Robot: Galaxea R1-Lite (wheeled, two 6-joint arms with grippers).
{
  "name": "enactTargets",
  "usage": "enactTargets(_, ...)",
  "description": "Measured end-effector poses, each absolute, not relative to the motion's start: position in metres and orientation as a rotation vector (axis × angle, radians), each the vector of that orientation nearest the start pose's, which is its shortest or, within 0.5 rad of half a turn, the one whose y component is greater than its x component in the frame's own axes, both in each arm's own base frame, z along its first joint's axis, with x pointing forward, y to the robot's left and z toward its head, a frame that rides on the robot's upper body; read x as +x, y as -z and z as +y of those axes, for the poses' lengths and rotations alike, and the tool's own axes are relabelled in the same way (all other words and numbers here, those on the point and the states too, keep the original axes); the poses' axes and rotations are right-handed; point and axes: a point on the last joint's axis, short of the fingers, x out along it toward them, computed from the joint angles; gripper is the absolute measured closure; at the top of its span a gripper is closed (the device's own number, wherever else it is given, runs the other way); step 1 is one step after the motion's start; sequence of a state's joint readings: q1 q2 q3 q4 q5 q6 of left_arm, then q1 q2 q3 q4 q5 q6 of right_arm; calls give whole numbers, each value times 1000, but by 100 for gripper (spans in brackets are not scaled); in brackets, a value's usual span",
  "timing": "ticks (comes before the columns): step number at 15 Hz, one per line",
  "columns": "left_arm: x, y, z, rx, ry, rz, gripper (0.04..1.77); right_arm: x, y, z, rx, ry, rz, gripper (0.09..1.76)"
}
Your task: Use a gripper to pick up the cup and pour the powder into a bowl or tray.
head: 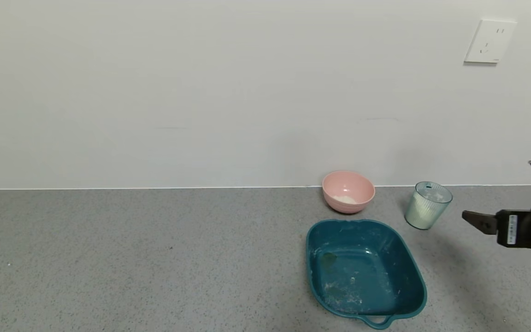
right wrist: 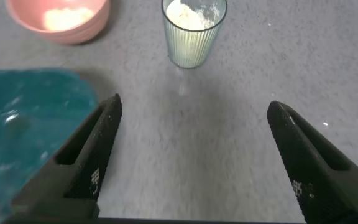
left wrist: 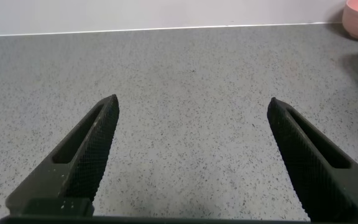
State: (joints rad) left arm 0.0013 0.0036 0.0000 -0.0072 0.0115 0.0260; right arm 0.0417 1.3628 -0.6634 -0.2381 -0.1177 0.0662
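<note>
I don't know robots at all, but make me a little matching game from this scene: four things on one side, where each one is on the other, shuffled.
Things:
1. cup
2. pink bowl
3. teal tray
4. right pincer

Places or states:
A. nearest the robot, a handle on its near edge, white dust inside
B. open, in the air to the right of the cup, touching nothing
C. by the wall, a little powder at the bottom
D. upright between the bowl and the right arm, mostly full of white powder

Pairs: 1-D, 2-C, 3-A, 4-B
</note>
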Motion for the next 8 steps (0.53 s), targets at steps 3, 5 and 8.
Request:
enactTargets(3, -23, -76, 0, 26, -13, -3, 9, 151, -226, 10, 16, 30, 410, 15)
enactTargets(5, -23, -76, 0, 26, -13, -3, 9, 109, -237, 11, 9, -14, 380, 15)
enactTargets(8, -23, -76, 0, 26, -13, -3, 9, 56, -245, 6, 13, -46, 300, 15)
